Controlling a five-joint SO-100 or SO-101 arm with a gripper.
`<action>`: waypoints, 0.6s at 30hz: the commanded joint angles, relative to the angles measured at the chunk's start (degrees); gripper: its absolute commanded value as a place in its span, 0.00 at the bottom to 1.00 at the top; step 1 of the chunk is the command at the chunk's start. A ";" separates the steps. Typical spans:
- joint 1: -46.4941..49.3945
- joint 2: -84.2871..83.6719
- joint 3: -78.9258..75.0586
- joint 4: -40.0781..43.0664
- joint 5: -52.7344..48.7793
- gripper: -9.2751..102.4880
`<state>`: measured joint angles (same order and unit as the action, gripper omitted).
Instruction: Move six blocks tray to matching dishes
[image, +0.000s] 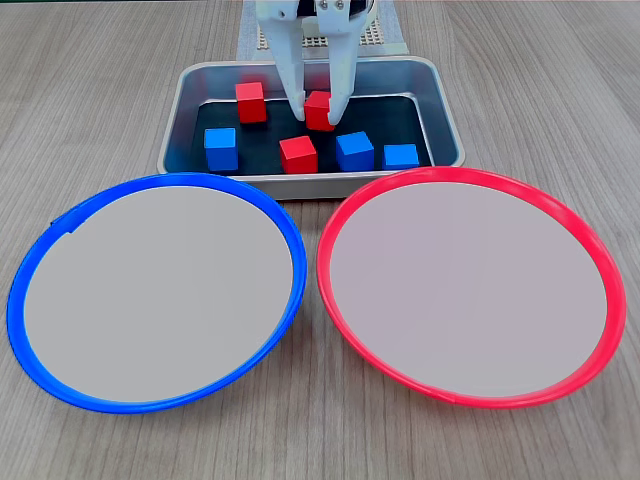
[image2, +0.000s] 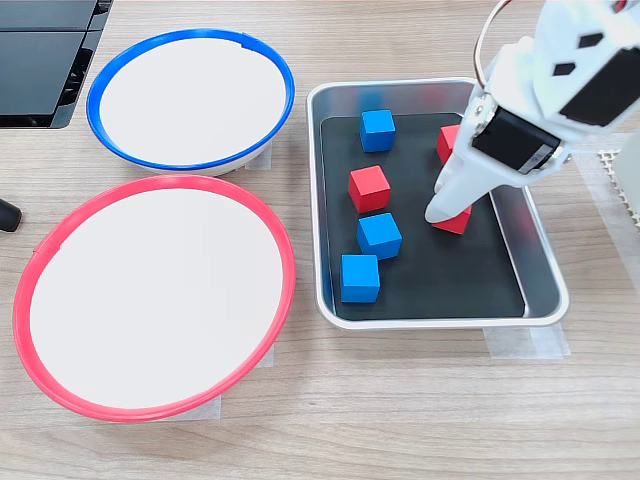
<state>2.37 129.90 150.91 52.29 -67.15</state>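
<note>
Gripper (image: 319, 108), white plastic two-finger type, straddling small bright red cube (image: 319, 110) in rectangular silver metal tray (image: 446, 120) — fingers at opposite faces, clamping not confirmable. Judged light, rigid, smooth-faced; flat parallel sides best for hold, slip possible if off-centre. Blue-rimmed round dish (image: 290, 240) and red-rimmed round dish (image: 345, 215) bare on wood-grain desk (image: 100, 90).

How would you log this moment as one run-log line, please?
gripper: around red block, closure unclear | tray: six blocks | blue-rimmed dish, red-rimmed dish: no blocks
</note>
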 joint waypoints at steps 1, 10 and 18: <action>-1.32 -0.70 -0.70 1.76 0.35 0.08; -12.92 -30.23 -53.61 10.99 31.03 0.08; -10.63 -55.81 -70.58 -1.05 32.26 0.12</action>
<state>-9.23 76.20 83.85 53.88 -34.37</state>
